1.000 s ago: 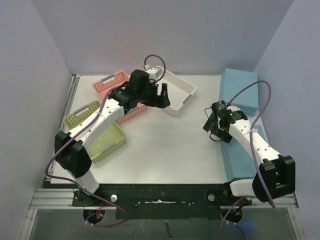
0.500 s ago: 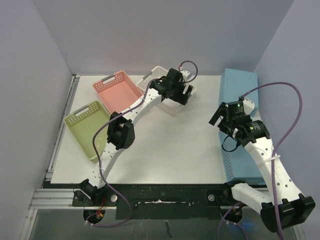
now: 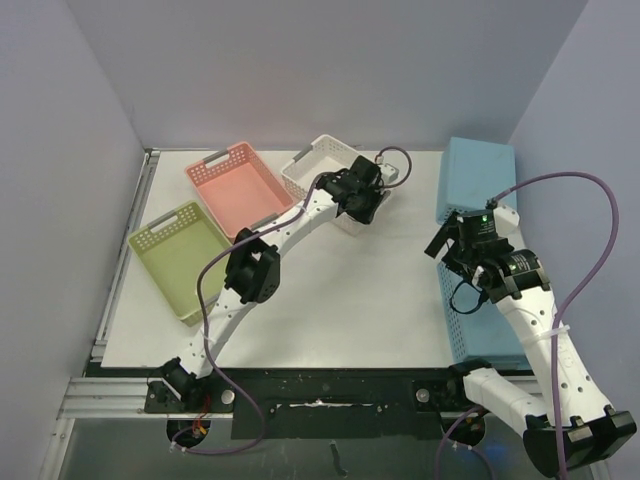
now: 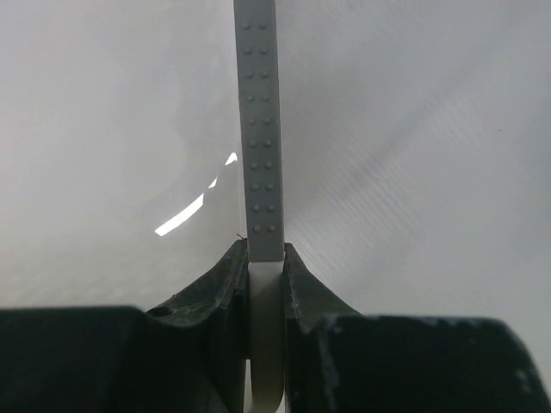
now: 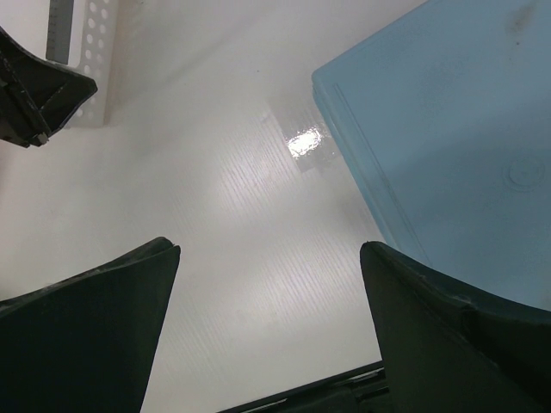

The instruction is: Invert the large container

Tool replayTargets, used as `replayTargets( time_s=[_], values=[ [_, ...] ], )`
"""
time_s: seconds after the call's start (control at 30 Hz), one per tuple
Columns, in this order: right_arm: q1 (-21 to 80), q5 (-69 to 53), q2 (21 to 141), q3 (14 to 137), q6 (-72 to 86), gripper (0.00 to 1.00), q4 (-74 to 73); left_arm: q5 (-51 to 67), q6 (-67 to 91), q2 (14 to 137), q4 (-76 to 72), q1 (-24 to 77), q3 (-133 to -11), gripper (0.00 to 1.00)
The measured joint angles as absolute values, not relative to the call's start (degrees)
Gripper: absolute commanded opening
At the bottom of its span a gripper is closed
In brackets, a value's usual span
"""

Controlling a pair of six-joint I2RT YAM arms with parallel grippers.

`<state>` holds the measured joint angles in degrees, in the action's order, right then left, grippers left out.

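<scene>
Item: large container (image 3: 478,250), the white basket, lying at the far centre of the table (image 3: 340,300). We see two blue containers along the right edge, one far and one near, each with a plain flat top and perforated sides (which face is the opening we cannot tell).

Item: right gripper (image 3: 447,240), fingers spread wide, holding nothing. It hangs at the blue containers' inner edge, about midway along it. In the right wrist view a blue container's corner (image 5: 448,146) lies just to the right of the open fingers, bare table between them. We judge the left the nearer arm by far; the turn depends on its grip on the white basket.

Item: left gripper (image 4: 265,284), pinched shut on the grey handle strip (image 4: 261,129) of the white basket (image 3: 325,170), far centre.

Also present: pink basket (image 3: 230,180), green basket (image 3: 180,255).

Markings: none legible anywhere.
</scene>
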<state>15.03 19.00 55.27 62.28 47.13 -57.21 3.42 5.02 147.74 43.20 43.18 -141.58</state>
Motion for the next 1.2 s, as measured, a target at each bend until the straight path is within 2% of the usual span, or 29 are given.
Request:
replayTargets(
  time_s=[0.2, 0.4, 0.53, 0.7, 0.9, 1.0, 1.2],
  values=[
    [15.03, 20.45, 54.89, 63.96, 47.51, 0.89, -58.43, 8.71, 6.24, 142.98, 43.59, 44.84, -141.58, 0.00],
    [15.03, 22.50, 53.71, 68.88, 47.53, 0.89, -58.87, 23.18, 15.00, 131.79, 40.23, 43.75, -139.24, 0.00],
    [15.03, 24.38, 51.09, 71.50, 47.48, 0.89, -58.67, 34.28, 27.44, 118.61, 27.77, 39.07, -127.46, 0.00],
    [15.03, 27.46, 47.81, 72.25, 47.40, 0.89, -58.83, 42.33, 49.34, 107.07, 0.19, 32.45, -109.58, 0.00],
    [15.03, 29.17, 47.18, 72.36, 47.40, 0.89, -59.24, 47.64, 79.11, 109.60, -32.45, 31.09, -96.53, 0.00],
    [15.03, 29.47, 47.05, 72.36, 47.44, 0.89, -59.61, 48.90, 88.64, 113.08, -41.43, 31.51, -93.17, 0.00],
    [15.03, 29.85, 46.30, 72.31, 47.59, 0.89, -60.14, 49.74, 96.14, 115.00, -48.97, 31.81, -86.67, 0.00]
  ],
)
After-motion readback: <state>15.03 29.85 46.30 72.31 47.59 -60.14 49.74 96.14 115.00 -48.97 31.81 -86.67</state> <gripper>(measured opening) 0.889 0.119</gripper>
